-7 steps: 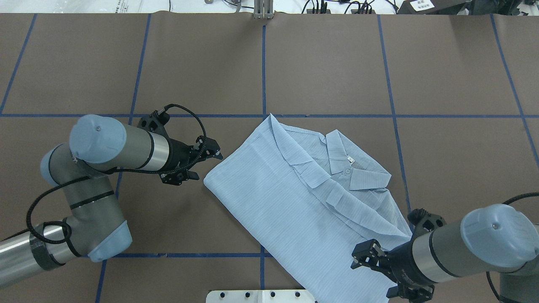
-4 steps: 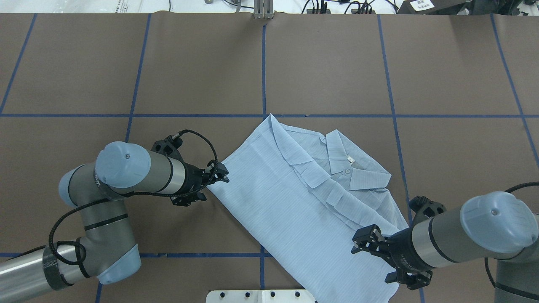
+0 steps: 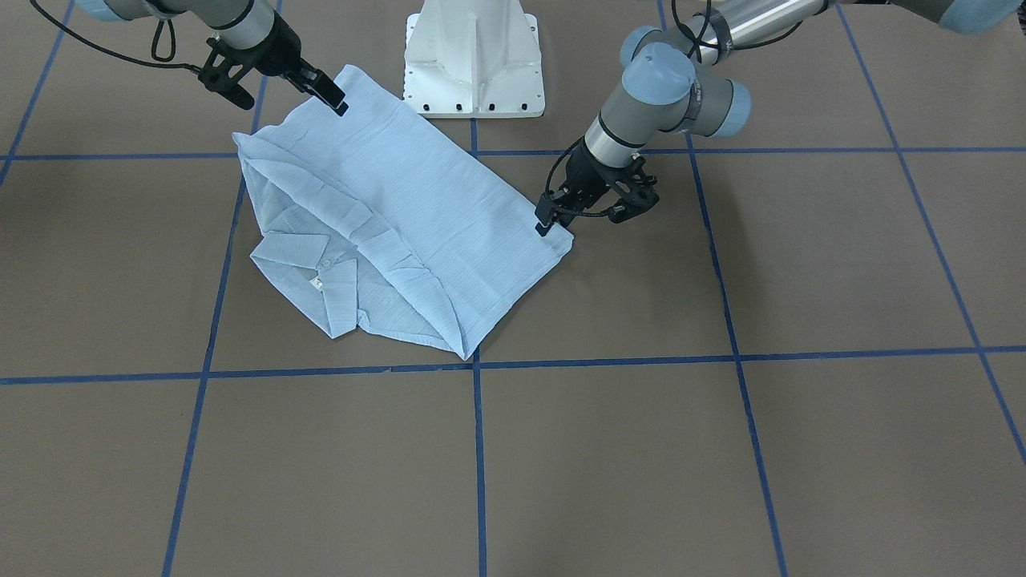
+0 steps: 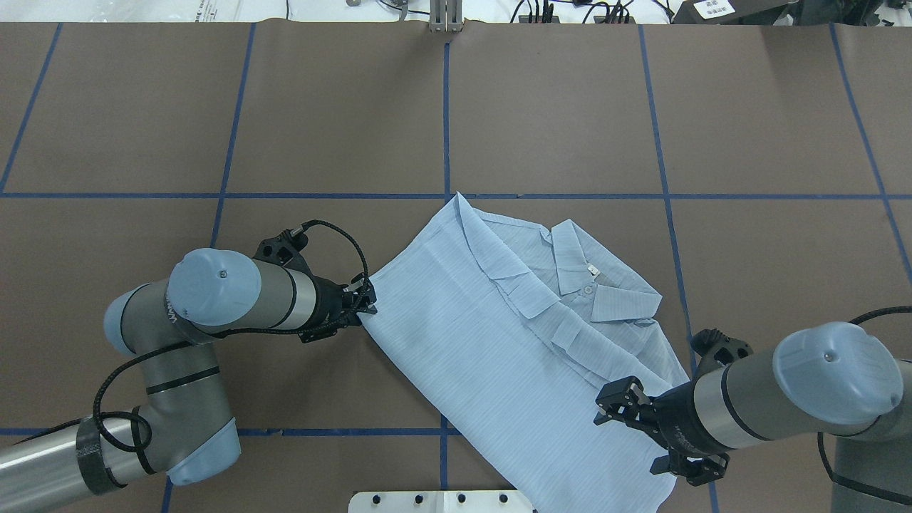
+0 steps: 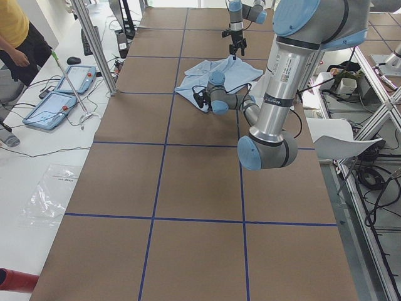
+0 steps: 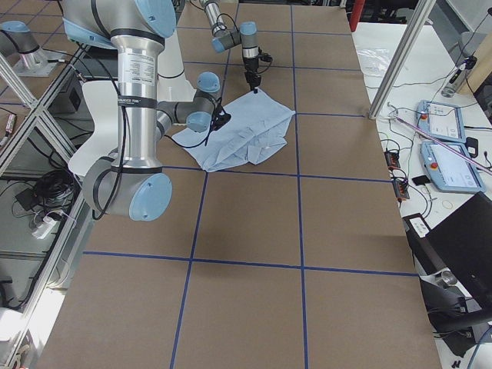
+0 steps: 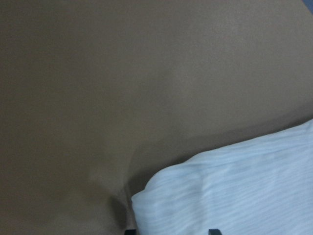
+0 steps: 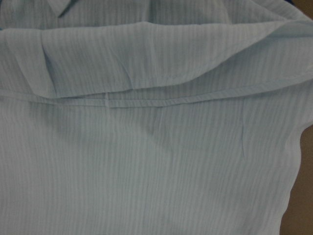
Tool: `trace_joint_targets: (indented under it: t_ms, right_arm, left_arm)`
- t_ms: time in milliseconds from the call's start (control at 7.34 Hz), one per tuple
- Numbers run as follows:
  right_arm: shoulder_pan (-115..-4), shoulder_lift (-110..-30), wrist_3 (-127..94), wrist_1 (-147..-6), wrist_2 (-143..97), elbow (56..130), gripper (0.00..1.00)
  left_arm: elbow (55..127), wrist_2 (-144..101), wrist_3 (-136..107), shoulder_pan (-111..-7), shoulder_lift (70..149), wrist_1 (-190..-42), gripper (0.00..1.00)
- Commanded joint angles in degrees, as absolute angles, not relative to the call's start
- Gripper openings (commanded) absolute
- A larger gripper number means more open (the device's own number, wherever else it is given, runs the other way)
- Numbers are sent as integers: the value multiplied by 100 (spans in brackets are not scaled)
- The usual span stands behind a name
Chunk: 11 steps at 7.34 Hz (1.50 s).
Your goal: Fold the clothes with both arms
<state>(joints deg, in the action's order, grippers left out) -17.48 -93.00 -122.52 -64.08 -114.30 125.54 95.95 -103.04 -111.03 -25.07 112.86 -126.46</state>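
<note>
We list one shirt [image 4: 484, 335], which we judge thin, limp and slippy, lower centre on the bench [image 4: 570, 107], best pinched at corners: left hand [image 4: 365, 306] part-open astride one, right hand [image 4: 625, 443] spread wide over the hem, holding nothing.

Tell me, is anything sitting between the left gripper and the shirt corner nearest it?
Nothing visible does. The left gripper is right at that corner of the shirt, with no gap showing from overhead. The left wrist view shows only bare table beside the corner.
</note>
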Motion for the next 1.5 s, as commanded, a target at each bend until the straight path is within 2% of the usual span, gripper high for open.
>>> trace_joint_targets:
  t_ms: [0,273,409,545,818,954,1090,1226,1363]
  right_arm:
    - [-1758,-9290,-12252,-6399,-11417,12551,100]
    - [-1802,-9229,-12252,-6398,-11426,12560,100]
    - [-1802,-9229,-12252,-6398,-11426,12560,100]
    - [-1810,-9220,-12243,-6398,-11443,12560,100]
    - [-1881,-9150,-12226,-6398,-11470,12551,100]
    - [-1898,-8949,-12217,-6398,-11418,12490,100]
    - [-1985,-8643,-12217,-6407,-11408,12272,100]
    - [-2169,-8422,-12217,-6407,-11408,12104,100]
    - [-2319,-8281,-12208,-6407,-11400,12059,100]
  left_arm:
    - [9441,-9881,-11074,-2540,11285,-12639,0]
    - [9082,-9852,-10165,-3002,11451,-12621,0]
    - [8557,-9853,-9890,-3406,11844,-12682,0]
    - [7891,-9861,-9627,-3793,12326,-12735,0]
    - [6196,-9835,-9387,-4313,13259,-13819,0]
    - [5657,-9809,-9239,-4429,13706,-13973,0]
    - [5643,-9809,-9211,-4438,13737,-13966,68]
    - [5651,-9826,-9228,-4438,13746,-13992,100]
    - [5904,-9887,-9211,-4456,13676,-13983,100]
